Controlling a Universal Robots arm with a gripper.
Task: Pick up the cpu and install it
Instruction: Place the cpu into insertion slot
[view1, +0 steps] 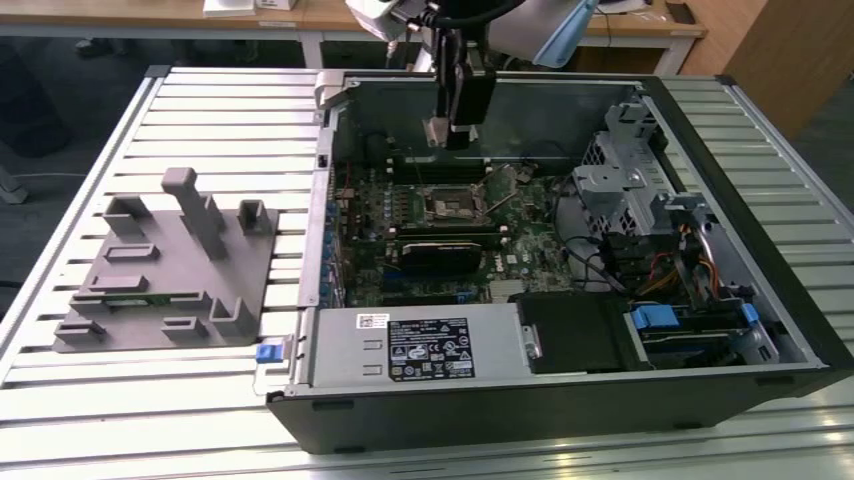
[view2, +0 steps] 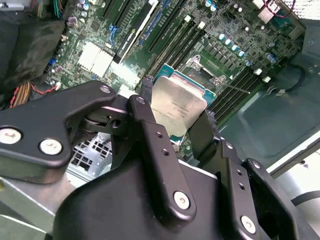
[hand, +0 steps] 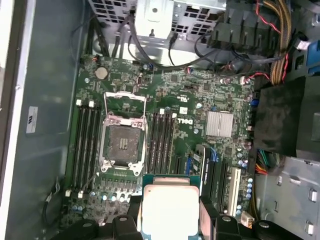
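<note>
Two jaws clamp the cpu (view2: 177, 107) by its edges over the motherboard (hand: 200, 90), beside the open socket (hand: 122, 142) — seating it well would need it level, squared, gently lowered.

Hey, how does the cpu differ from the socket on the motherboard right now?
The cpu has a silvery-white top; the socket is dark inside a metal frame. The cpu is clamped in the gripper, off the motherboard; the socket sits fixed on it, open and empty. Both are square.
</note>
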